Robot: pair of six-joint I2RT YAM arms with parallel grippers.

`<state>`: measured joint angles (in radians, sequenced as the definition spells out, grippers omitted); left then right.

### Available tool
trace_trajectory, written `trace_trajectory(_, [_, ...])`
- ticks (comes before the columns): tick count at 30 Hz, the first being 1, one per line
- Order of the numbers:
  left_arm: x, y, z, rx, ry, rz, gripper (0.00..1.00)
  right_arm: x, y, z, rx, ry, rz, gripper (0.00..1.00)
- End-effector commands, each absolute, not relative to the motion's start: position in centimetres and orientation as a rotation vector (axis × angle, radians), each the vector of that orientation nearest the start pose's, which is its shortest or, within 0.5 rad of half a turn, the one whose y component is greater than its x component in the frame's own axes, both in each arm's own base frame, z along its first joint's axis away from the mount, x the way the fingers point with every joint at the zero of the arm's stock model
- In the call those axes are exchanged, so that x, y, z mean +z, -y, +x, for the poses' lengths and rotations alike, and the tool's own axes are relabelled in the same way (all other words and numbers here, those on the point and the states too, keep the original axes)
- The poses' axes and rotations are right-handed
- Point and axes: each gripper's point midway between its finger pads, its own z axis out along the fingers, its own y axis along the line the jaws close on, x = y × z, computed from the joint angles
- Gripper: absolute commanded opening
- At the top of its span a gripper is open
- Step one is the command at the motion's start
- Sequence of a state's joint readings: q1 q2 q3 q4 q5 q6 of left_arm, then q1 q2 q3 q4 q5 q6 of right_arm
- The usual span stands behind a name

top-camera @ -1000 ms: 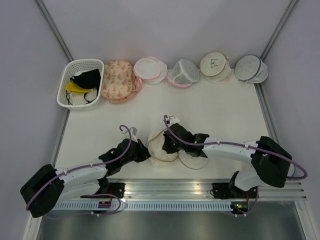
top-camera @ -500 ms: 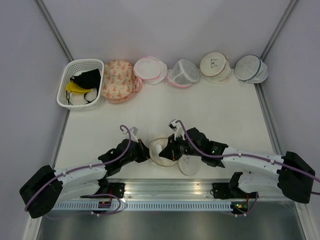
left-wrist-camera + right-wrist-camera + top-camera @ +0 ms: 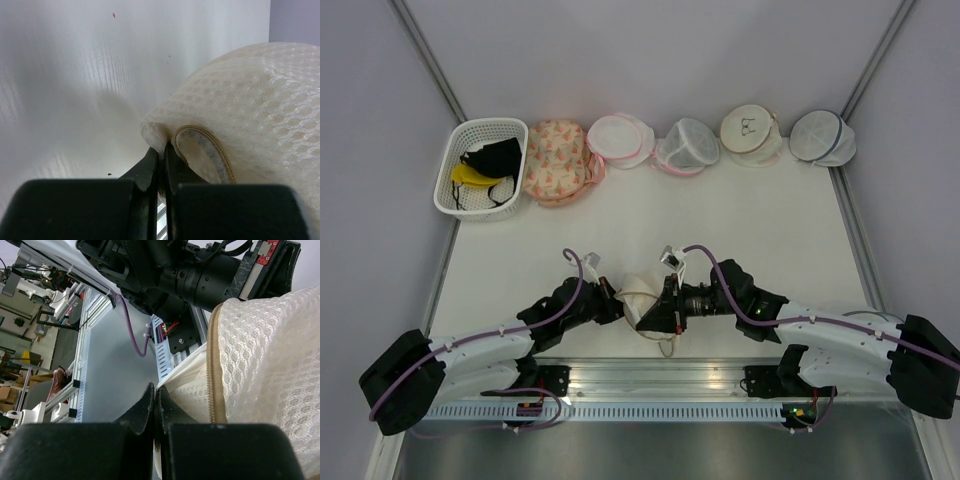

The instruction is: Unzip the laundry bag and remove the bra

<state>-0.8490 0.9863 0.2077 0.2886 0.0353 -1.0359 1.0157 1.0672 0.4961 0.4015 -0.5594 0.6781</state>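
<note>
Laundry bag (image 3: 260, 110) sits pinched by left pincer (image 3: 161, 161) and right pincer (image 3: 155, 402).

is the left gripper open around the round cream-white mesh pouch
No, the left gripper is shut, pinching the edge of the round cream-white mesh pouch.

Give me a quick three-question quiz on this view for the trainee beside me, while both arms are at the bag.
1. True or false: the left hand is shut on the mesh edge of the laundry bag.
2. What lies in the white basket? A) a black garment and a yellow garment; B) a white towel; C) a blue-trimmed pouch.
3. Fill in: the pouch at the right end of the back row has ___ trim.
Key: 1 true; 2 A; 3 blue.
</note>
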Motion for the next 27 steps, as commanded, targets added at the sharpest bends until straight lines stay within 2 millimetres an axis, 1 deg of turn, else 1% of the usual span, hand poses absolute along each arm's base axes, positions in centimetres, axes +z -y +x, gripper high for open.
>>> trace_trajectory(1, [5.3, 23.9, 17.7, -1.007, -2.302, -0.251, 0.02, 26.7, -33.8, 4.8, 1.831, -1.573, -0.95, 0.0])
trace_trajectory(2, [5.3, 23.9, 17.7, -1.01, -2.301, -0.25, 0.02, 26.7, -33.8, 5.0, 1.814, -1.577, -0.945, 0.01])
trace_trajectory(3, [5.3, 23.9, 17.6, -1.009, -2.302, -0.25, 0.02, 26.3, -33.8, 5.3, 1.762, -1.619, -0.958, 0.0])
trace_trajectory(4, [5.3, 23.9, 17.6, -1.008, -2.302, -0.248, 0.02, 25.5, -33.8, 6.1, 1.691, -1.685, -0.948, 0.09])
trace_trajectory(5, [5.4, 23.9, 17.6, -1.011, -2.299, -0.25, 0.02, 24.6, -33.9, 8.2, 1.562, -1.765, -0.875, 0.12])
trace_trajectory(6, [5.4, 23.9, 17.7, -1.013, -2.296, -0.252, 0.02, 23.2, -33.6, 8.7, 1.471, -1.856, -0.897, 0.15])
trace_trajectory(7, [5.4, 23.9, 17.7, -1.011, -2.297, -0.251, 0.02, 22.6, -33.5, 9.3, 1.414, -1.9, -0.881, 0.36])
trace_trajectory(8, [5.5, 24.0, 17.7, -1.014, -2.294, -0.25, 0.02, 21.5, -33.2, 10.8, 1.312, -1.963, -0.826, 0.46])
trace_trajectory(10, [5.5, 24.0, 17.7, -1.014, -2.294, -0.25, 0.02, 20.4, -32.6, 11.7, 1.213, -2.048, -0.787, 0.55])
trace_trajectory(12, [5.5, 24.0, 17.8, -1.018, -2.292, -0.254, 0.02, 19.2, -32.2, 13.0, 1.12, -2.115, -0.717, 0.58])
trace_trajectory(13, [5.5, 24.0, 17.8, -1.017, -2.292, -0.252, 0.02, 18.7, -32.1, 13.3, 1.096, -2.137, -0.699, 0.59])
trace_trajectory(16, [5.7, 24.2, 17.9, -1.021, -2.292, -0.247, 0.02, 17.5, -31.9, 15.0, 0.992, -2.2, -0.595, 0.59])
trace_trajectory(17, [5.7, 24.3, 17.9, -1.023, -2.293, -0.246, 0.02, 16.7, -31.7, 15.8, 0.938, -2.227, -0.55, 0.59])
trace_trajectory(18, [5.7, 24.3, 17.8, -1.022, -2.294, -0.246, 0.02, 16.4, -31.0, 17.0, 0.847, -2.248, -0.482, 0.59])
trace_trajectory(19, [5.7, 24.3, 17.8, -1.022, -2.294, -0.246, 0.02, 16.1, -30.7, 17.6, 0.804, -2.264, -0.435, 0.59])
trace_trajectory(20, [5.7, 24.3, 17.9, -1.025, -2.292, -0.248, 0.02, 14.9, -30.5, 18.1, 0.736, -2.306, -0.409, 0.58])
trace_trajectory(21, [5.7, 24.3, 17.9, -1.024, -2.293, -0.248, 0.02, 14.8, -30.1, 18.5, 0.684, -2.333, -0.391, 0.58])
trace_trajectory(22, [5.7, 24.3, 17.9, -1.025, -2.292, -0.25, 0.02, 14.5, -30.2, 18.8, 0.663, -2.345, -0.379, 0.58])
trace_trajectory(25, [6.0, 24.5, 18.0, -1.035, -2.284, -0.25, 0.02, 13.5, -31.8, 19.2, 0.658, -2.365, -0.389, 0.57])
trace_trajectory(27, [6.1, 24.6, 18.1, -1.038, -2.283, -0.249, 0.02, 13.6, -32.9, 19.6, 0.674, -2.345, -0.385, 0.57])
